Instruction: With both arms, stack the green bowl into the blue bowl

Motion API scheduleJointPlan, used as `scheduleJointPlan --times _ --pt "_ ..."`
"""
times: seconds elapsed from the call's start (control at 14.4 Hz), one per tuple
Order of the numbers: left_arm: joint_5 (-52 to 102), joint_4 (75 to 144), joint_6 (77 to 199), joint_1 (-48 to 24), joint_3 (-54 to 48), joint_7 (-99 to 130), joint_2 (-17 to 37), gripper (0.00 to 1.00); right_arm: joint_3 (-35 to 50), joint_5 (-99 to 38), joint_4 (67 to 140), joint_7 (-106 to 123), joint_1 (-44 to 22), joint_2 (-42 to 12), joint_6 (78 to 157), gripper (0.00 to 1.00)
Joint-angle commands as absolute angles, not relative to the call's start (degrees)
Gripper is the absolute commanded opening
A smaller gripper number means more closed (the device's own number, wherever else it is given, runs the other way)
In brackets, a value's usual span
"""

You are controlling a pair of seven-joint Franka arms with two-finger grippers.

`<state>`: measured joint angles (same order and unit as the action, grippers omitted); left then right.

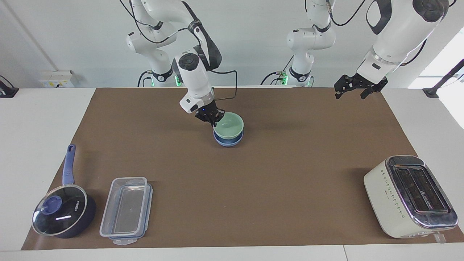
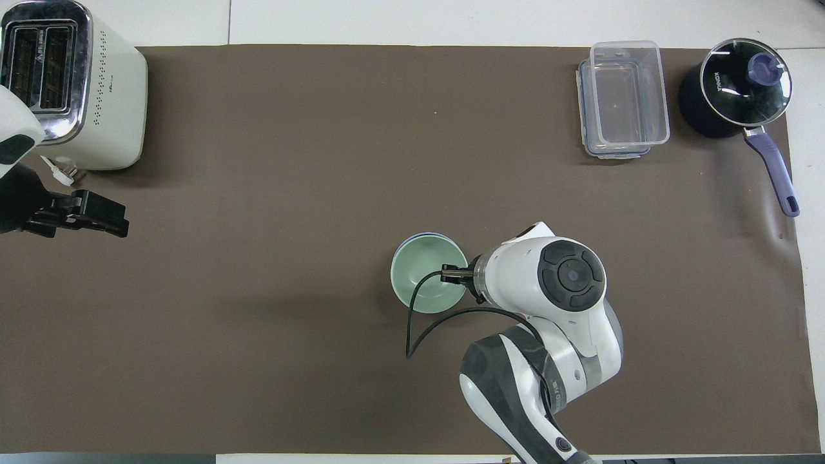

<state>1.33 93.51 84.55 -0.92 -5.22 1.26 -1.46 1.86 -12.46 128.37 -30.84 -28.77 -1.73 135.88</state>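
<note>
Green bowl [image 1: 228,125]: I see it nested in the blue bowl [image 1: 228,140], mid-mat, toward the robots' edge.
Right gripper [image 1: 213,120]: fingers pinching the green bowl's rim.
Left gripper [image 1: 357,87]: I see it waiting, raised over the middle of the mat's edge at the left arm's end, fingers spread.

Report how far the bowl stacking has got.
Done: the green bowl sits nested in the blue bowl. In hand: the right gripper is at the green bowl's rim, apparently gripping it. Left: let go and pull back. The left gripper waits over the middle of the mat's side edge.
</note>
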Motion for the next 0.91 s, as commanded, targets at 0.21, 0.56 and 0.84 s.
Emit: scheduleJointPlan --times 0.21,0.56,0.84 --pt "0.1 93.3 84.5 -0.4 -5.5 1.3 -1.5 1.00 1.5 -13.7 128.5 -28.5 -26.0 1.7 135.3 1.00" --pt "0.1 93.3 84.6 -0.4 -5.5 1.3 -1.6 1.00 1.3 -12.9 128.5 -15.1 -12.9 8.8 129.1 1.00" --pt "0.1 93.3 84.6 -0.4 -5.5 1.3 -1.6 1.00 1.2 -11.1 126.8 -7.4 -4.1 9.5 128.0 1.00"
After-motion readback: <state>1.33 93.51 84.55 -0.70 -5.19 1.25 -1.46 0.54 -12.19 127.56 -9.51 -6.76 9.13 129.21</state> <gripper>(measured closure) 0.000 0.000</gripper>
